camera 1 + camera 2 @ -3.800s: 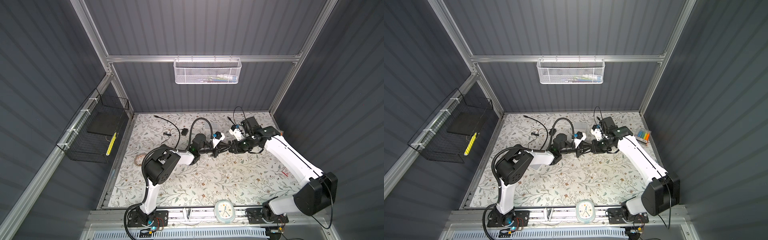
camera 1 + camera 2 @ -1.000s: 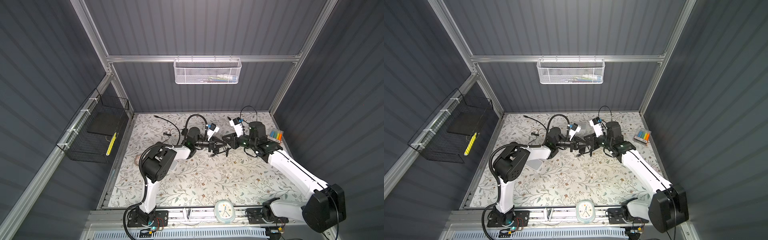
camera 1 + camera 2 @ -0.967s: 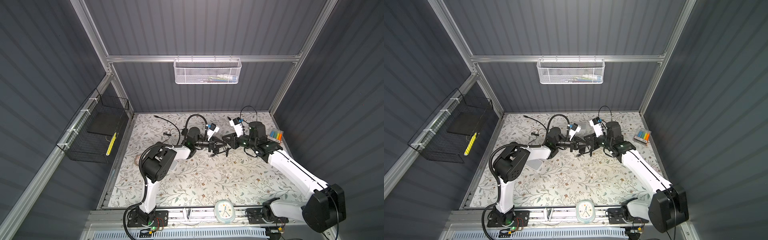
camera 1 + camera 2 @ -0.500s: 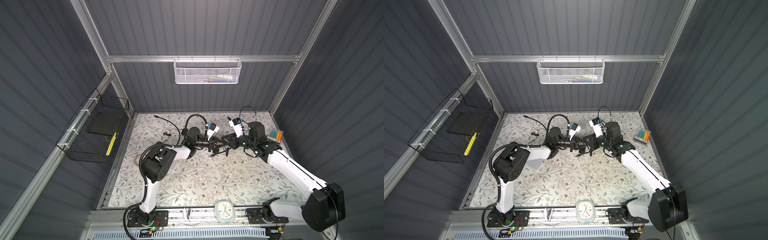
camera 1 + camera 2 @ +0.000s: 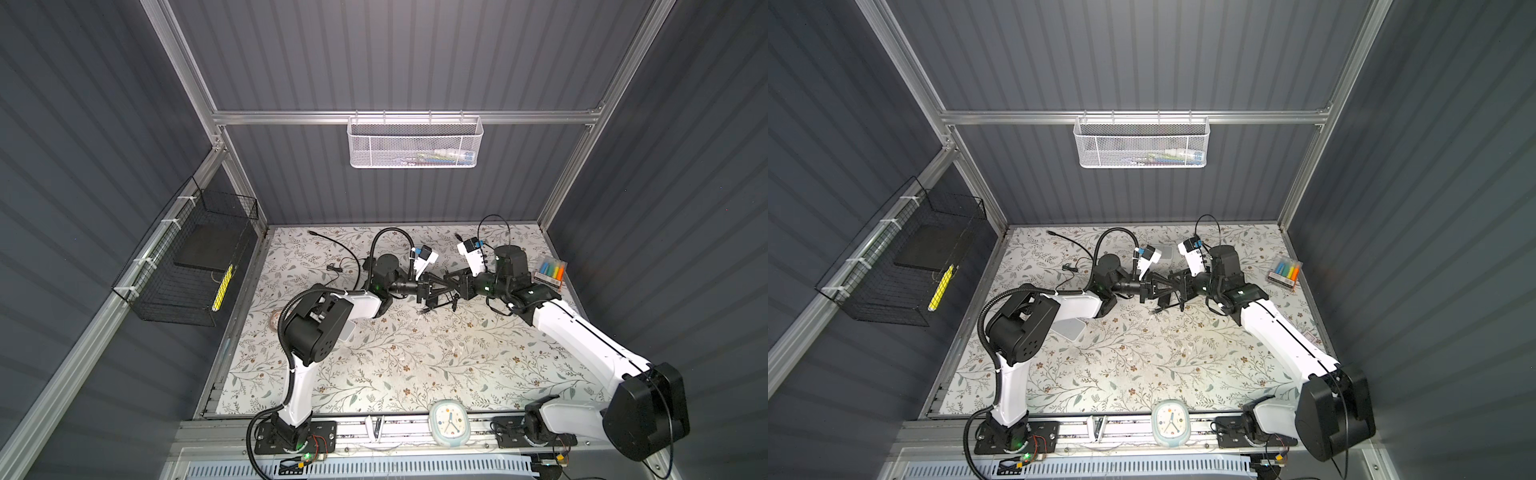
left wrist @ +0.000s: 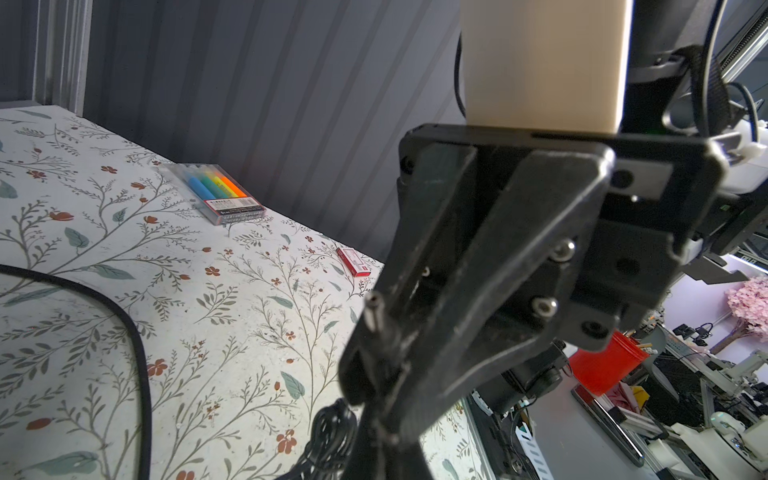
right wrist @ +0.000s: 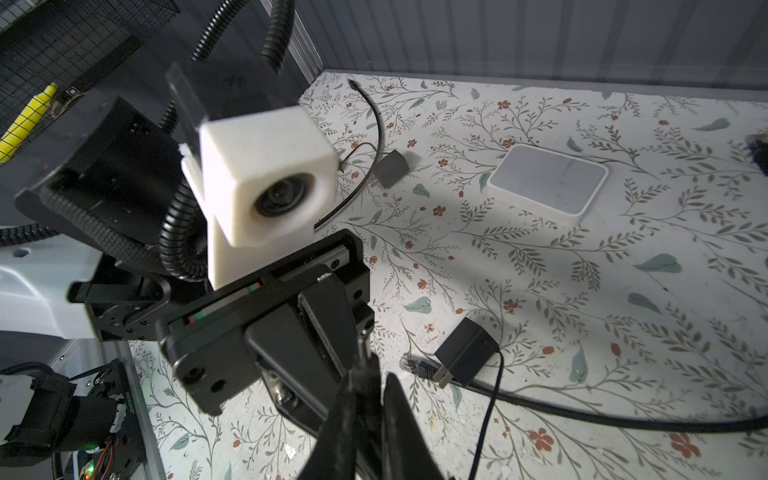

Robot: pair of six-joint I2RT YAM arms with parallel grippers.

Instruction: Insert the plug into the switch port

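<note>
Black barrel plug, left claw pinching it, grip of right claw unclear, metal pin crosswise to both

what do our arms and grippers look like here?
White link shells, black joints on left arm and right arm. The left carries black corrugated conduit; the right a thin black cable. Black tapered fingers on left gripper and right gripper, white camera housing each.

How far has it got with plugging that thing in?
Done: the plug is off the table, pinched where the left gripper and right gripper meet. In hand: what looks like a handover between them. Still to do: carrying it to the white switch, which lies apart, and pushing it in.
</note>
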